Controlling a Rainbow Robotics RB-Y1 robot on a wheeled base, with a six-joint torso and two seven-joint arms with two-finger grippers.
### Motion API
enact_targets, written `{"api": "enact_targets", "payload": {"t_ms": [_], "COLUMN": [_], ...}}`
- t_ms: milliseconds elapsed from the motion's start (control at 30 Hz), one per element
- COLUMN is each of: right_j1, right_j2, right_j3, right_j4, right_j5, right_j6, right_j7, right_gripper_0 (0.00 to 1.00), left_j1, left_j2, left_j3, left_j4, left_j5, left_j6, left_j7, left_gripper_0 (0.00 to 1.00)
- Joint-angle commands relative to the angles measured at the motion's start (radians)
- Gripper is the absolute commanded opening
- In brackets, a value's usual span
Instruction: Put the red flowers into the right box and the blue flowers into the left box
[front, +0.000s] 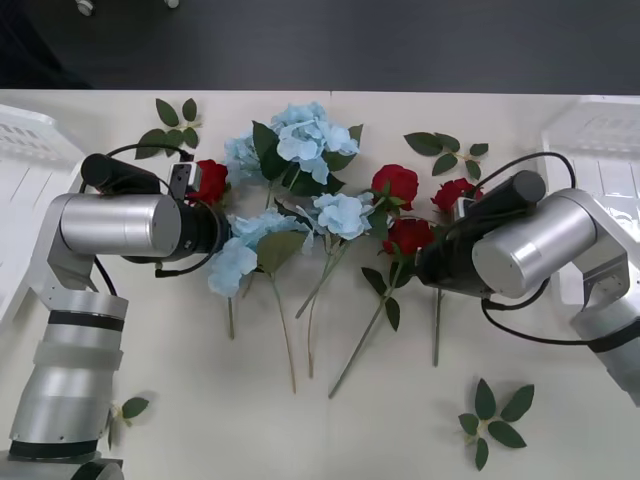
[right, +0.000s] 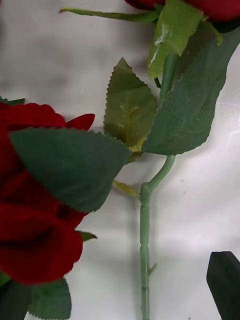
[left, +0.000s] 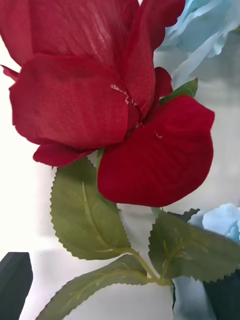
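**Both grippers low over tangled stems: wrong-flower risk**

My left gripper (left: 120, 300), fingers spread, hovers over a red rose (left: 105, 95) with blue hydrangea (left: 222, 225) touching alongside; I could snag both. My right gripper (right: 145, 300) is over a rose stem (right: 145, 235); I cannot tell its finger spacing. Leaves hide crossings. The left box (front: 25, 150) and right box (front: 600, 135) are cut off.

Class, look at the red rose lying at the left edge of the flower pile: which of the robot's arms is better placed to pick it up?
Probably the left. The left gripper hangs right beside that red rose, whose bloom looms close in the left wrist view. The right gripper sits across the pile among other roses.
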Motion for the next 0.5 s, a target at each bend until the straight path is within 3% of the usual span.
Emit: {"api": "enact_targets", "payload": {"t_ms": [33, 500], "right_j1": [-0.034, -0.07], "right_j2": [0.02, 0.022], "right_j3": [-0.003, 0.035], "right_j4": [0.028, 0.143], "right_j5": [0.036, 0.053], "right_j6": [-0.001, -0.024], "right_j7": [-0.027, -0.023], "right_gripper_0": [1.0, 1.0], "left_j1": [-0.022, -0.022], "left_j2": [-0.014, -0.025], "left_j3": [-0.024, -0.026], "left_j4": [-0.001, 0.047], "left_j5": [-0.025, -0.063], "left_j6": [-0.017, -0.052], "left_j7": [0.078, 0.084], "left_gripper_0": [1.0, 1.0]}}
